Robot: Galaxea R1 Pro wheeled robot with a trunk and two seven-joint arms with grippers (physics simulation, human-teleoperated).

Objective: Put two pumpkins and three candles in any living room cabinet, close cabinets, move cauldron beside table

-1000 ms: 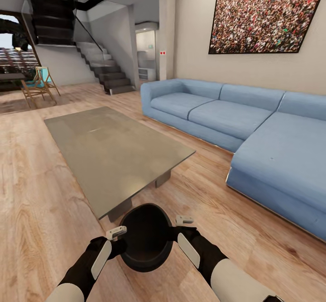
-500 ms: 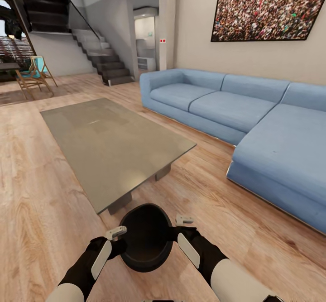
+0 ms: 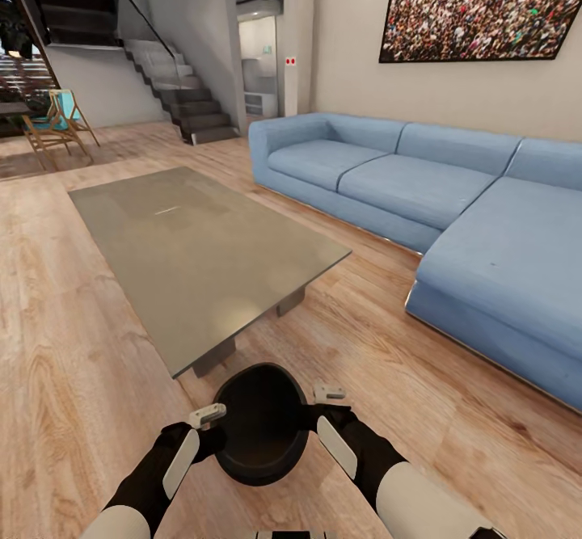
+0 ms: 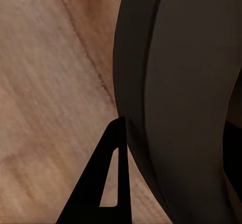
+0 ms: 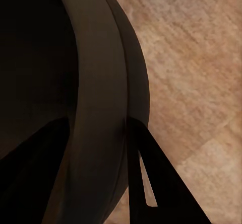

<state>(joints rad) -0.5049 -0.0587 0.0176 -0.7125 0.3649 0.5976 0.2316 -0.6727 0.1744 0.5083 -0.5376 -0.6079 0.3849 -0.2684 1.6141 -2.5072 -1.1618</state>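
Note:
The black round cauldron (image 3: 260,426) hangs between my two grippers, low in the head view, just in front of the near corner of the glossy grey table (image 3: 194,240). My left gripper (image 3: 215,432) is shut on the rim at its left side. My right gripper (image 3: 310,416) is shut on the rim at its right side. In the left wrist view a dark finger (image 4: 108,183) lies against the cauldron's outer wall (image 4: 186,98), over wooden floor. In the right wrist view the rim (image 5: 101,83) passes between the fingers (image 5: 151,183). No pumpkins, candles or cabinet are in sight.
A long blue corner sofa (image 3: 453,216) runs along the right side beyond a strip of wooden floor (image 3: 364,337). Dark stairs (image 3: 178,103) rise at the back, with a folding wooden chair (image 3: 56,127) at the far left. Open floor (image 3: 56,345) lies left of the table.
The whole picture has shifted: the wall picture, sofa and table sit a little higher in the view, so the camera moved. Both arms and the cauldron keep their place in the view.

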